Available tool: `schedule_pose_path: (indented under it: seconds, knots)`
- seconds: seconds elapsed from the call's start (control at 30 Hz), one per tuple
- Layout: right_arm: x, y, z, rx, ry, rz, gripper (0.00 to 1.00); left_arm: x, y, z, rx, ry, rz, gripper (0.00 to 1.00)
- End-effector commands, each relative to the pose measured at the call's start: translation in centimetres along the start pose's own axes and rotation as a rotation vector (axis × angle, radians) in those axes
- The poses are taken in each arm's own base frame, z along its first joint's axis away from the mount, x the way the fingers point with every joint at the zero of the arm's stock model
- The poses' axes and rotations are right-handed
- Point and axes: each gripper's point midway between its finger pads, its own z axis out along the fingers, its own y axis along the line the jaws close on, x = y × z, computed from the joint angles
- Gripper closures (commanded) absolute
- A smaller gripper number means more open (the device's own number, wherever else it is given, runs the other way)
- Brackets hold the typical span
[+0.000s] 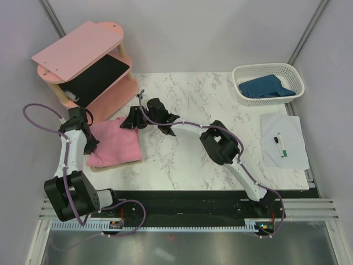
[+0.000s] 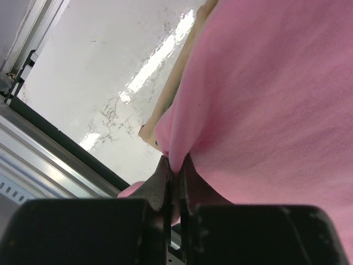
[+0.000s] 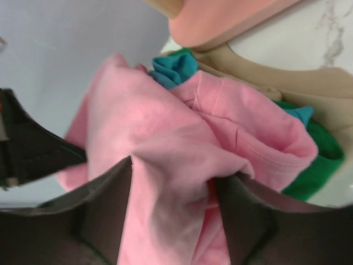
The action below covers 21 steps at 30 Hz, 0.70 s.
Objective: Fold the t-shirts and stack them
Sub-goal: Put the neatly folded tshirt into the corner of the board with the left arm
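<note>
Pink t-shirt [image 1: 116, 143] lies folded at the left of the desk [image 1: 182, 160], over what looks like the teal t-shirt [image 3: 174, 67]. Judged soft, light and limp, so expect sag. You should grip it at a hem or shoulder seam, not mid-panel. Left pincer [image 2: 175, 164] is pinched onto its edge. Right pincer [image 3: 174, 172] stands apart, pink cloth loose between its fingers. White basket [image 1: 266, 67] holds the dark blue t-shirt [image 1: 265, 87].

T-shirt [image 1: 117, 144] before shelf [image 1: 83, 49], basket [image 1: 263, 66] right
</note>
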Motion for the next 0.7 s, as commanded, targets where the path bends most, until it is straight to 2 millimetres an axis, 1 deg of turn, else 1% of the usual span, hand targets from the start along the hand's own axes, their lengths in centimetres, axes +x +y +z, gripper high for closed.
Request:
schedule_pose_path:
  seconds: [0.0,0.03,0.07,0.1,0.13,0.17,0.2,0.23,0.27,0.3,0.33,0.37,0.4,0.43,0.47,0.5,0.53,0.57,0.6,0.63,0.67]
  knots:
    - [-2.8,1.2,-2.1,0.072,-0.074,-0.126,0.09,-1.3,1.1,-0.4,-0.038,-0.075,-0.059,0.98]
    - [-1.8,-0.1,-3.0,0.125,-0.066,-0.132,0.02,-1.4,1.0,-0.6,-0.029,-0.076,-0.054,0.87]
    - [-2.1,-0.1,-3.8,0.150,-0.078,-0.155,0.02,-1.3,0.9,-0.6,-0.022,-0.071,-0.052,0.76]
    - [-3.8,1.7,-5.1,0.150,-0.117,-0.186,0.02,-1.3,0.7,-0.7,-0.012,-0.067,-0.048,0.59]
    - [-3.3,0.4,-6.1,0.211,-0.124,-0.212,0.02,-1.4,0.8,-0.8,-0.010,-0.071,-0.054,0.33]
    - [-3.6,0.5,-6.9,0.230,-0.134,-0.228,0.02,-1.4,0.9,-1.1,-0.008,-0.081,-0.060,0.25]
    - [-3.9,1.1,-8.5,0.249,-0.149,-0.243,0.02,-1.8,1.1,-1.9,-0.002,-0.118,-0.071,0.11]
    - [-4.5,0.9,-9.4,0.290,-0.176,-0.271,0.02,-2.3,1.2,-2.6,0.010,-0.148,-0.076,0.02]
    - [-5.8,2.2,-10.8,0.295,-0.214,-0.291,0.02,-2.7,1.2,-3.3,0.025,-0.175,-0.082,0.01]
    - [-5.0,1.5,-11.7,0.325,-0.204,-0.297,0.02,-3.0,0.9,-4.3,0.060,-0.204,-0.085,0.00]
    - [-5.3,1.6,-12.5,0.342,-0.215,-0.306,0.02,-3.9,0.7,-6.4,0.112,-0.274,-0.091,0.00]
    - [-6.2,2.4,-13.8,0.355,-0.247,-0.323,0.02,-4.3,0.2,-7.6,0.156,-0.313,-0.090,0.00]
    - [-5.6,1.6,-14.5,0.383,-0.239,-0.321,0.02,-4.4,-0.8,-8.7,0.232,-0.331,-0.076,0.00]
    - [-5.7,1.5,-15.2,0.397,-0.246,-0.319,0.02,-5.0,-1.2,-10.6,0.285,-0.385,-0.068,0.00]
    - [-6.3,2.1,-16.1,0.398,-0.263,-0.324,0.02,-5.2,-1.8,-11.5,0.328,-0.403,-0.048,0.00]
    - [-5.8,1.4,-16.6,0.421,-0.254,-0.317,0.02,-5.1,-3.1,-12.7,0.410,-0.404,-0.013,0.00]
    - [-5.9,0.9,-17.3,0.436,-0.256,-0.310,0.02,-5.6,-3.6,-14.0,0.449,-0.427,0.017,0.05]
    - [-6.0,1.1,-17.8,0.437,-0.263,-0.310,0.02,-5.6,-4.2,-14.7,0.492,-0.426,0.040,0.12]
    - [-5.5,0.4,-18.3,0.455,-0.255,-0.295,0.02,-5.2,-5.5,-15.6,0.565,-0.416,0.073,0.23]
    - [-5.6,-0.2,-18.8,0.472,-0.260,-0.286,0.02,-5.2,-6.2,-16.6,0.613,-0.419,0.076,0.57]
    - [-5.6,-0.4,-19.2,0.477,-0.260,-0.275,0.02,-5.0,-7.1,-17.0,0.657,-0.405,0.094,0.77]
